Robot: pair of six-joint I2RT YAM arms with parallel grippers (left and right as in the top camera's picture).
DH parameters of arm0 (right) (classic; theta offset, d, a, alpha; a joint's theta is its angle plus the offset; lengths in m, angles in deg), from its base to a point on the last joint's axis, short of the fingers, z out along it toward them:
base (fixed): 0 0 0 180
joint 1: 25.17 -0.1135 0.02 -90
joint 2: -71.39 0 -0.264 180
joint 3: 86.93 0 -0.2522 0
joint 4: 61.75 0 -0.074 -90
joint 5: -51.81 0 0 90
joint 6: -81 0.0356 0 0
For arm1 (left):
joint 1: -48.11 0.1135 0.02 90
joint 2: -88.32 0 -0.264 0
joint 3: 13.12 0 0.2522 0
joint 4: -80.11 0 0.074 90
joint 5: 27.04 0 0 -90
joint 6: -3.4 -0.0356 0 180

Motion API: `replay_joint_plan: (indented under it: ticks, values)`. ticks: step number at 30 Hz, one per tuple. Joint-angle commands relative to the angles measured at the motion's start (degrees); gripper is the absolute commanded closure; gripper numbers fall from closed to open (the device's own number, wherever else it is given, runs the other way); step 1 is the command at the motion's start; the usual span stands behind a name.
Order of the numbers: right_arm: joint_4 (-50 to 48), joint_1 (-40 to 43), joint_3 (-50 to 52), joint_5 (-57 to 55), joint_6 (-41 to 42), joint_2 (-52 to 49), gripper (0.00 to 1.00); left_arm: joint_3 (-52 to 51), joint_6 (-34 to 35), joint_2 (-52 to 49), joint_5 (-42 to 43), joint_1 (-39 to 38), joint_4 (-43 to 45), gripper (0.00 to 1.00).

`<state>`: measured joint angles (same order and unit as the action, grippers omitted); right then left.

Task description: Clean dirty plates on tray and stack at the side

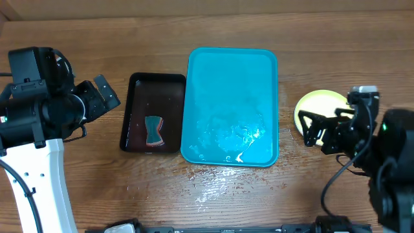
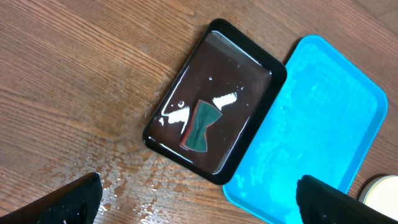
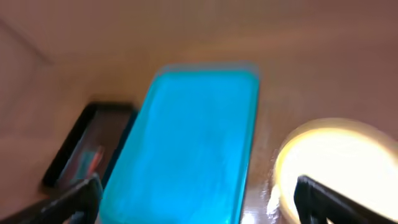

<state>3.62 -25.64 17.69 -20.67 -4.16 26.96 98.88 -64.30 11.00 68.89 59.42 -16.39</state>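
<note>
1. Right gripper (image 1: 306, 129) has its jaws spread wide, hanging over the tray-side rim of the plates (image 1: 321, 103); they do not touch it.
2. Plates show as one yellow-green round on the desk (image 1: 97, 39) near its right edge, just beside the tray (image 1: 229, 71) and not on it; their number cannot be told.
3. Tray lies mid-desk, wet and glinting.
4. Black tray (image 1: 139, 81) sits just beside its left side, with a sponge (image 1: 154, 131) inside.
5. Left gripper (image 1: 110, 97), jaws spread, hovers by the black tray's left rim.
</note>
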Motion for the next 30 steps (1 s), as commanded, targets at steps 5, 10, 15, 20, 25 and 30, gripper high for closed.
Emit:
replay_joint_plan:
  ticks: [5,10,15,20,25,30]
  values:
    - [-14.49,-3.13,20.39,-10.01,-0.39,19.74,0.00,0.48,-0.48,-0.26,-0.39,0.26,0.20,0.00]
    - [-14.73,-3.04,31.93,-12.02,-0.39,31.65,0.00,0.48,-0.48,-0.26,-0.39,0.26,0.20,0.00]
    - [-18.88,-3.04,43.17,-12.33,-0.35,41.42,0.00,0.48,-0.48,-0.26,-0.39,0.26,0.22,0.00]
    - [-26.18,-3.10,51.91,-11.45,-0.17,44.28,0.00,0.48,-0.48,-0.26,-0.39,0.26,0.22,0.00]
    - [-36.79,-3.10,56.74,-11.54,-0.42,44.26,0.00,0.48,-0.48,-0.26,-0.39,0.26,0.22,0.00]
    - [-47.47,-3.13,61.22,-11.58,-0.37,44.26,0.00,0.48,-0.48,-0.28,-0.39,0.26,0.22,0.00]
